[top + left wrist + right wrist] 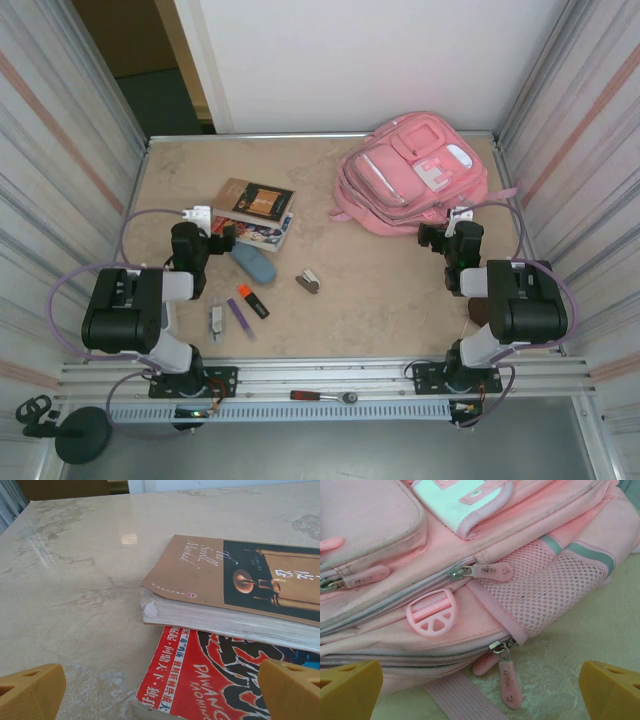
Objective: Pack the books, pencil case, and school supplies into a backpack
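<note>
Two books lie stacked at the left of the table, a brown-tan one point(260, 200) point(200, 570) on a red cartoon-cover one point(264, 235) point(220, 680). My left gripper point(220, 238) point(160, 692) stands open at their near corner, holding nothing. Below them lie the slate-blue pencil case point(253, 264), an orange-and-black highlighter point(253, 302), a purple pen point(239, 317), a small silvery piece point(215, 320) and a grey-brown stapler point(308, 282). The pink backpack point(412, 175) point(485, 545) lies at the back right. My right gripper point(440, 238) point(480, 692) is open at its near edge, with a pink zipper pull point(509, 682) between the fingers; that zip is closed.
A red-handled metal tool point(322, 396) rests on the rail in front of the arm bases. Striped curtains close in the table on both sides. Bare tabletop point(370, 290) lies between the supplies and the backpack.
</note>
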### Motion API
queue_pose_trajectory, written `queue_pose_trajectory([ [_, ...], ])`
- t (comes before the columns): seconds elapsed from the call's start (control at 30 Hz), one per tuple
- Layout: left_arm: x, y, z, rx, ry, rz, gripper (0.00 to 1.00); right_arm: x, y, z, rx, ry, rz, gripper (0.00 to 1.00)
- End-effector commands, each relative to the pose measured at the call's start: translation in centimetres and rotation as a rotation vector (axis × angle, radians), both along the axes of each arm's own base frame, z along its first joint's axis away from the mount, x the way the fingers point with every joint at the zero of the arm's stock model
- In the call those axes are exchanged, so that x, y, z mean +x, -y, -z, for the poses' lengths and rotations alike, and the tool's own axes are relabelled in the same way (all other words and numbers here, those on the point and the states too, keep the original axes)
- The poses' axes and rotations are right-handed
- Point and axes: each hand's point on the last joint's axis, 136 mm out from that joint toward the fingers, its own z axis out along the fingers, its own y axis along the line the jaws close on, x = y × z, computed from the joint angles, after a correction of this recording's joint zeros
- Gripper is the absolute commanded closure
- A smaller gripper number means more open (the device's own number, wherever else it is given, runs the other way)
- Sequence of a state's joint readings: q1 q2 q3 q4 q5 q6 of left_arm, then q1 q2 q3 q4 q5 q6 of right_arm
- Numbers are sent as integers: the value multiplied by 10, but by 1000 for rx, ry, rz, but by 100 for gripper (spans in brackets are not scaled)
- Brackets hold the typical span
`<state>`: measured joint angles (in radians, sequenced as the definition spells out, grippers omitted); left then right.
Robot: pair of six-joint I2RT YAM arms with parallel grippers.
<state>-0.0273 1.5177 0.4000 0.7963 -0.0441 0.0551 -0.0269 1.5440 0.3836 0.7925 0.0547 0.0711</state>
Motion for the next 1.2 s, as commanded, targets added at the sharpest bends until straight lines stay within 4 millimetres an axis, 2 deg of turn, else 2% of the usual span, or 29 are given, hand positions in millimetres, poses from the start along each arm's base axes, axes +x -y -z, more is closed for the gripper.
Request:
queue_pose_trajectory([
  [0.0, 2, 2, -6, -1, 17, 8, 1, 8, 2, -13, 19, 42, 11, 1],
  [0.93, 2, 3, -6, -8, 16, 16, 1, 8, 2, -13, 19, 43, 13, 1],
  [1.07, 1, -5, -20, -7, 40, -35, 1, 7, 4, -24, -23, 48, 49, 1],
  [1.17, -11, -24, -37, -24, 4, -161, 1, -3, 14, -40, -48, 52, 141, 1],
])
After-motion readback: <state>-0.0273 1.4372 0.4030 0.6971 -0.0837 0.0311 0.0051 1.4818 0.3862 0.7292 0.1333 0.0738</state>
